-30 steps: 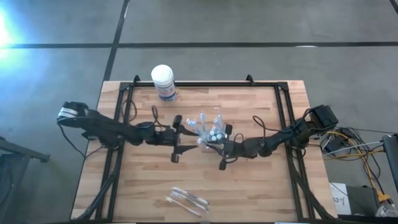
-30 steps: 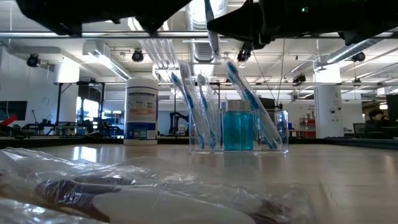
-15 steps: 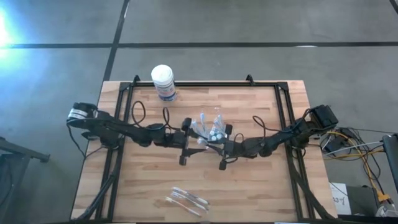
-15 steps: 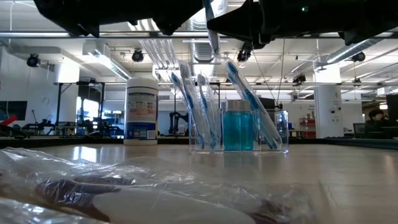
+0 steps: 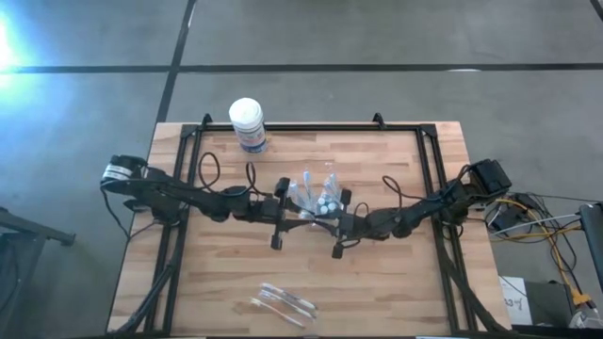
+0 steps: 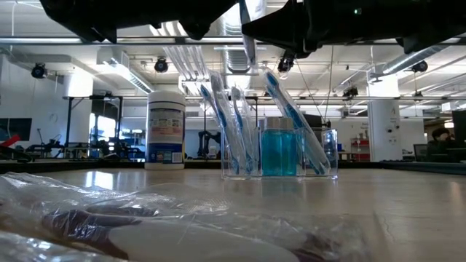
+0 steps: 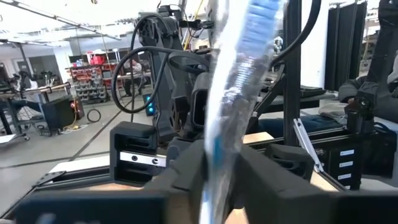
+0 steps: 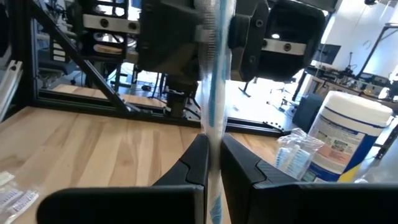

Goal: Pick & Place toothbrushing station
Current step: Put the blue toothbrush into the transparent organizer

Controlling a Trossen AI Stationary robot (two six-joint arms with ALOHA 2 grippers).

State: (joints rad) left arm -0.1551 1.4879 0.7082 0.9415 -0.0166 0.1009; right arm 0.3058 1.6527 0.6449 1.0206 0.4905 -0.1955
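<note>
High view, both end effectors clamped on wrapped toothbrush [image 5: 316, 218] (probably), tips hidden.

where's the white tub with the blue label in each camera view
High view: white tub stands at the table's far edge, left of centre.
Low view: tub stands left of the clear toothbrush holder.
Left wrist view: not in it.
Right wrist view: tub shows at the right edge.
Shared landmark: the toothbrush holder, mid-table between both grippers.
</note>
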